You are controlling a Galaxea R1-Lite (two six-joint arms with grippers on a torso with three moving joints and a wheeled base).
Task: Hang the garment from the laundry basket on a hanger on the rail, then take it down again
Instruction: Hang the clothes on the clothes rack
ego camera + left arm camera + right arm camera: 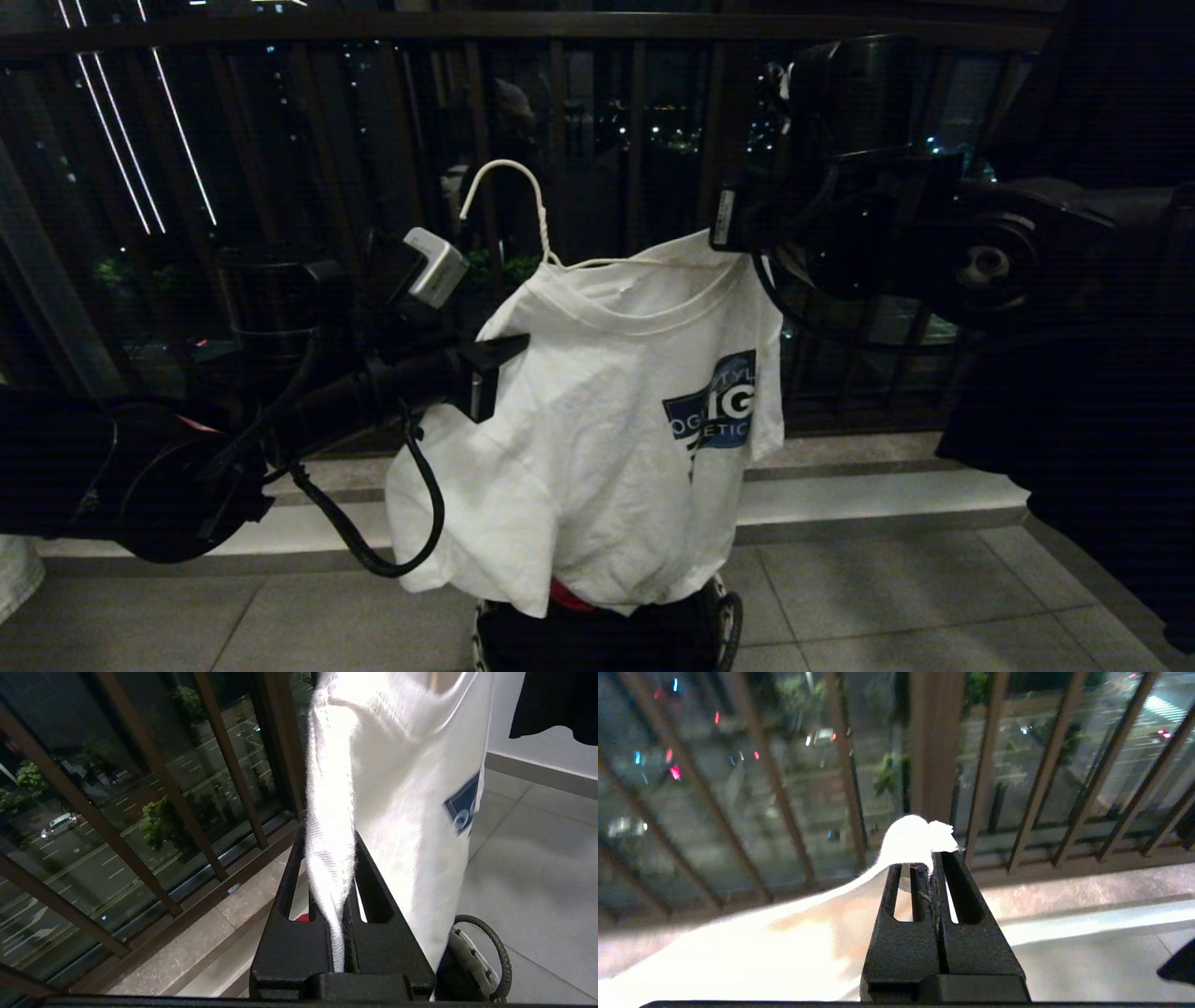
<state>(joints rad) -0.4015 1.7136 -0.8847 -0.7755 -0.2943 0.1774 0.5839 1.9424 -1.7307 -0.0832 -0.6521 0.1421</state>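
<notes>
Head view puts the white T-shirt [597, 420] at the centre of the frame, draped on the cream wire hanger [523, 210], whose hook rises free at upper centre in front of the dark balcony bars [635, 140]; I see it hooked on nothing. My left gripper [490, 373] reaches in from the lower left and is clenched on a fold of cloth at the shirt's side; the left wrist view shows that fold [329, 858] pinched between the two black fingers [373, 891]. My right gripper [733, 229], at upper right of the head frame, meets the shirt's shoulder, and in the right wrist view its fingers [959, 886] are pressed together on a small tuft of white fabric [915, 837]. The blue-and-black logo [719, 411] sits right of centre. Below the shirt's hem, at the bottom edge, the laundry basket [719, 621] shows only partly, on the grey tiled floor [887, 597].
</notes>
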